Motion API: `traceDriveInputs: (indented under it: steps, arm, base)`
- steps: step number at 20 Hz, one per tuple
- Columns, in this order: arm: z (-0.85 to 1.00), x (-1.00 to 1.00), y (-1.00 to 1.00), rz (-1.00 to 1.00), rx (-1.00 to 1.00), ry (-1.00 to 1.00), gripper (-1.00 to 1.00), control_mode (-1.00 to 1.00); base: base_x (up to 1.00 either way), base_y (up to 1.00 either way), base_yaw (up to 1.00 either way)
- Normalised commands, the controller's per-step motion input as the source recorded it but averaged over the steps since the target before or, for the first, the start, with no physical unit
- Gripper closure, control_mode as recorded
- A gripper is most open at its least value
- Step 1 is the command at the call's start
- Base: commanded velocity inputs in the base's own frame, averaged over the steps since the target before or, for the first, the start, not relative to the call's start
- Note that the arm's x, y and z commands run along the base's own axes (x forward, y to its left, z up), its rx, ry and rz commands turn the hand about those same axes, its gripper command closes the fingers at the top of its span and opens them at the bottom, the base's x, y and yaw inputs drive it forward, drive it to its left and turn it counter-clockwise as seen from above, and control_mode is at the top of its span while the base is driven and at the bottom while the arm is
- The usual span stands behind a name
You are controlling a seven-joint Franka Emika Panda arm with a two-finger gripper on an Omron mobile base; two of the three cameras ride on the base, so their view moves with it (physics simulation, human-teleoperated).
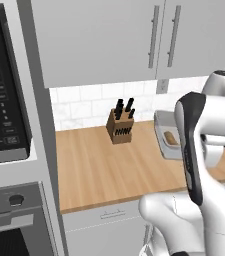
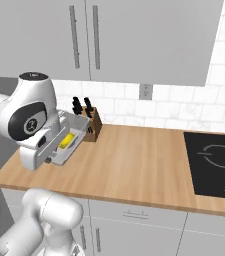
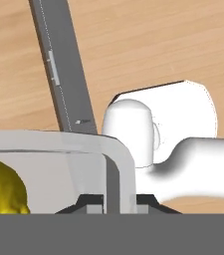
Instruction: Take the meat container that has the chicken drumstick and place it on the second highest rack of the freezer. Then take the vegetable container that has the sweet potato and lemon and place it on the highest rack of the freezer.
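— Since the pincer (image 3: 112, 201) is nearest, how do its jaws stand?

— Closed on the container (image 3: 44, 142). One dark tip sits on each side of its pale, see-through wall and they pinch it between them.

— What is in the container?

— A bumpy yellow lemon (image 3: 1, 187) lies against the inside of the wall, close to the tips. From the left base camera, a small orange-brown sweet potato (image 1: 171, 138) lies in the same container (image 1: 160, 124).

— Where is it, going by the knife block (image 2: 91, 123)?

— Well in front of the block. From the right base camera it is on the block's near left, tilted, with the lemon (image 2: 68, 140) showing. I cannot tell whether its bottom touches the wooden counter (image 2: 144, 160).

— Beyond the block?

— White tiled wall, with a socket (image 2: 144, 91) up and to the right of the block. Grey wall cupboards (image 2: 134, 40) with long bar handles hang above it. A black cooktop (image 2: 216, 162) is set into the counter well to the block's right.

— Any writing?

— An oven's control panel (image 1: 1, 115), well to the block's left from the left base camera, has rows of pale button labels, too small to read.
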Motion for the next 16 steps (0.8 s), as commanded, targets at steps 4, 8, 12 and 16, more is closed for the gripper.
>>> traceDriveInputs:
  steps: [4,8,12,16]
  arm:
    - [0.0,0.0,-0.14,0.0,-0.09,0.0,1.0,-1.0]
    - [0.0,0.0,-0.03,0.0,-0.13,0.0,1.0,-1.0]
    - [0.0,0.0,0.0,0.01,-0.04,0.0,1.0,-1.0]
    - [0.0,0.0,0.0,0.0,0.0,0.0,1.0,-1.0]
  base:
    - [0.0,0.0,0.0]
    - [0.0,0.0,0.0]
    - [0.0,0.0,0.0]
    - [0.0,0.0,0.0]
